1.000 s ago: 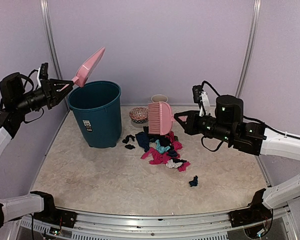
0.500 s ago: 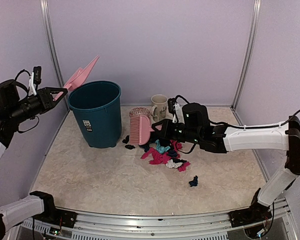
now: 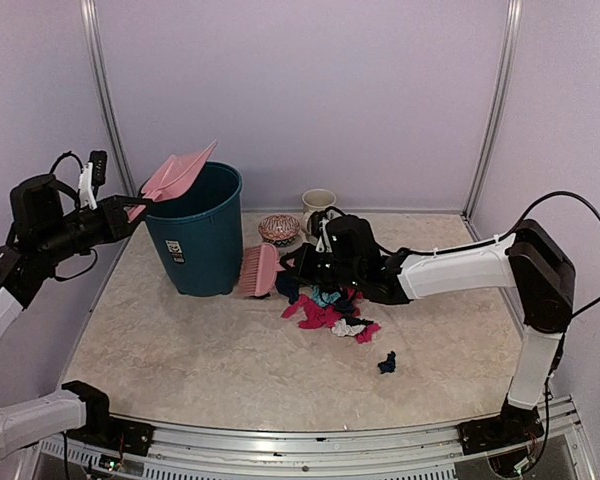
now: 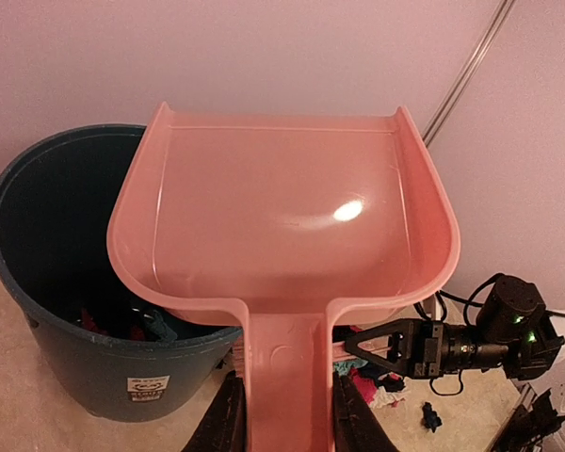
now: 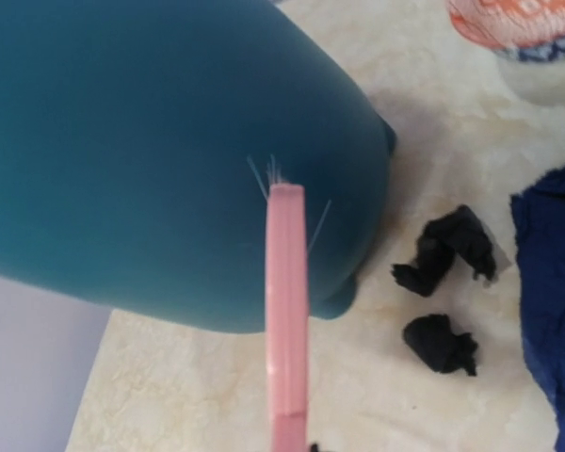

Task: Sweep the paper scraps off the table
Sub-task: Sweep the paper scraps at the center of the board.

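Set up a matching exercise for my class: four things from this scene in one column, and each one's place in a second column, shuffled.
Things
1. dustpan
2. brush
3. mug
4. lone dark scrap

Places
A. farthest back in the scene
B. raised above the teal bin
C. alone, nearer the front than the pile
D. down low, next to the bin's base

Pairs: 1-B, 2-D, 3-A, 4-C
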Controlling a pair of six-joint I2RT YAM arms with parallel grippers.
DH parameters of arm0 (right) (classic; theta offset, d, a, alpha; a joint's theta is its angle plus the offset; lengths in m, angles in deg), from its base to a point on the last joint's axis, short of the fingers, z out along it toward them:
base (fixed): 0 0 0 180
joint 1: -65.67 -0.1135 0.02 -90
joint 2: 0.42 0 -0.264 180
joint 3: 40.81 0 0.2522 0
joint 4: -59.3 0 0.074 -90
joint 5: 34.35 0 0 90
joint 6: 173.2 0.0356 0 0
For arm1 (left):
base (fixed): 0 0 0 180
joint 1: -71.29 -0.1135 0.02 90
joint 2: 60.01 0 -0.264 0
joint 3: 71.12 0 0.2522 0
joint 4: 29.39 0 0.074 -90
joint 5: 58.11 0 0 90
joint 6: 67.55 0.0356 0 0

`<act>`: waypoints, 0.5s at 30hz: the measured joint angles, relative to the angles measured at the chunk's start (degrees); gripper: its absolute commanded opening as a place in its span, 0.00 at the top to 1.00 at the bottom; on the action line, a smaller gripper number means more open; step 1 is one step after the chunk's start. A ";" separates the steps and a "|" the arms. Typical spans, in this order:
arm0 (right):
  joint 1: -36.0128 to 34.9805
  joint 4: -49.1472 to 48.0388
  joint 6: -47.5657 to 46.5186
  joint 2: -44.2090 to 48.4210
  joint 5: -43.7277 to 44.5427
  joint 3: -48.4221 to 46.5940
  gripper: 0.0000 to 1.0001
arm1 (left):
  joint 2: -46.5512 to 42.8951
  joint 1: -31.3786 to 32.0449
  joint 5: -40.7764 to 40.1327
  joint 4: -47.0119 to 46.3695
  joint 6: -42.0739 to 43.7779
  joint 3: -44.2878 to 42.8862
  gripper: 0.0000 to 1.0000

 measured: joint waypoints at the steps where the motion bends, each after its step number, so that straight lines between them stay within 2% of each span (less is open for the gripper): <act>1: 0.00 0.02 0.66 -0.94 0.20 -0.46 1.00 | -0.22 0.94 -0.79 -0.39 0.42 0.55 1.00; 5: 0.26 -0.31 2.91 -4.28 0.37 -2.12 1.00 | -1.40 3.65 -2.78 -1.14 1.53 1.86 1.00; 15: 2.97 -1.44 6.78 -11.06 -0.55 -4.98 1.00 | -1.73 5.77 -5.22 -1.73 2.64 1.92 1.00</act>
